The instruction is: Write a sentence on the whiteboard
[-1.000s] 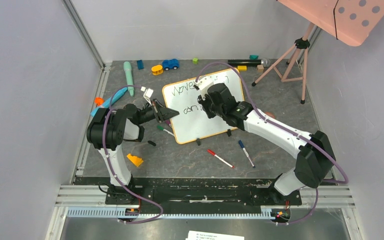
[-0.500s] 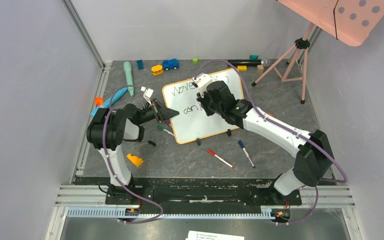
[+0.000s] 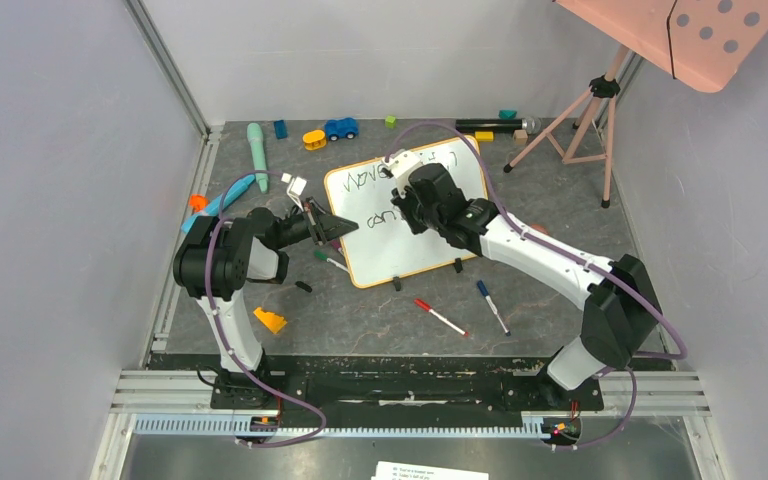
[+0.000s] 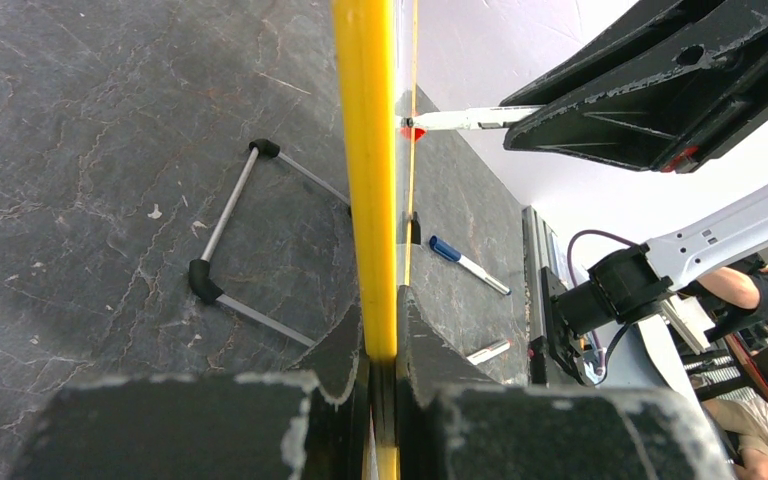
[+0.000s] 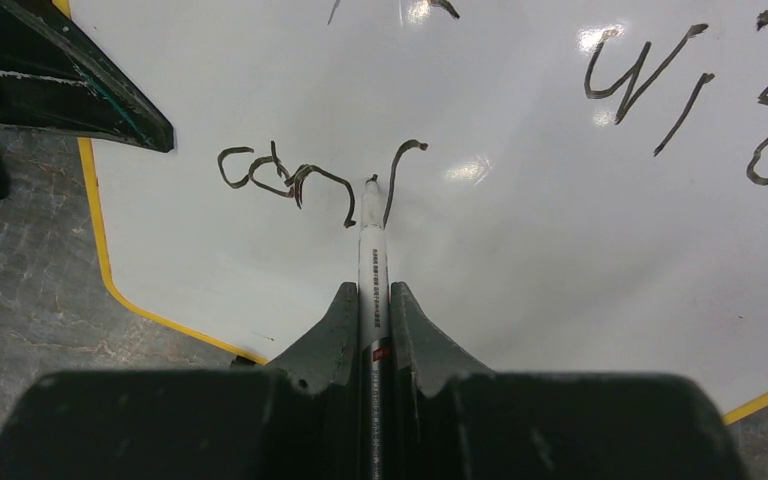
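The whiteboard (image 3: 400,252) lies tilted on the dark table, white with an orange-yellow frame. My left gripper (image 3: 344,226) is shut on its left edge; in the left wrist view the yellow frame (image 4: 365,150) runs between the fingers of that gripper (image 4: 380,305). My right gripper (image 5: 371,290) is shut on a white marker (image 5: 372,250), tip touching the board. The sentence (image 5: 280,175) reads "can" plus a fresh stroke beside the tip, under an upper row (image 3: 365,180). More letters (image 5: 650,80) show at the upper right.
A red marker (image 3: 440,317) and a blue marker (image 3: 492,306) lie in front of the board, a green-capped one (image 3: 328,260) by its left corner. An orange wedge (image 3: 270,320) sits near the left arm. Toys (image 3: 341,128) line the back; a pink tripod (image 3: 580,120) stands back right.
My right arm has shifted slightly left and away over the board with the marker. The left arm and the board have stayed put.
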Controlling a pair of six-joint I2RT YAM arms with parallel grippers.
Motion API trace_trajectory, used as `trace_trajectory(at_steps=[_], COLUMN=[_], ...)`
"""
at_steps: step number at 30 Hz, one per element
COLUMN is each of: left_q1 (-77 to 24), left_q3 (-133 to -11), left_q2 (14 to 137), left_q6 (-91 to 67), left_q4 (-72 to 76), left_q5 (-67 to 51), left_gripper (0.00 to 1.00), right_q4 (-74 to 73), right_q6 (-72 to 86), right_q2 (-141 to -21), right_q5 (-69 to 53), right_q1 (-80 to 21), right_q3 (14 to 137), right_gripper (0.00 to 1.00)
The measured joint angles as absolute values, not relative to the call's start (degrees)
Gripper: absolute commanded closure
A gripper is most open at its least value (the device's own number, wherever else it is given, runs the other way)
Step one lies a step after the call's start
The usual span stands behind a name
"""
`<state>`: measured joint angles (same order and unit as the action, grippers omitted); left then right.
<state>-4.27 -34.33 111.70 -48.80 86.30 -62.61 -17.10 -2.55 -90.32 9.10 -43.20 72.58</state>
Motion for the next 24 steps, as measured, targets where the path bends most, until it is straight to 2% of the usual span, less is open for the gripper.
trace_trajectory(at_steps=[24], left_q1=[-4.27], left_q3=[-34.33], left_q2=[111.72], left_q6=[-48.80], left_q4=[86.28], left_q5=[-62.57], left_gripper=[0.98], right_q4=[-19.22], right_q6=[-1.58], right_q2=[-90.11], right_q5=[13.85], right_q1=[-43.35], right_q3=[73.34], right_gripper=[1.00])
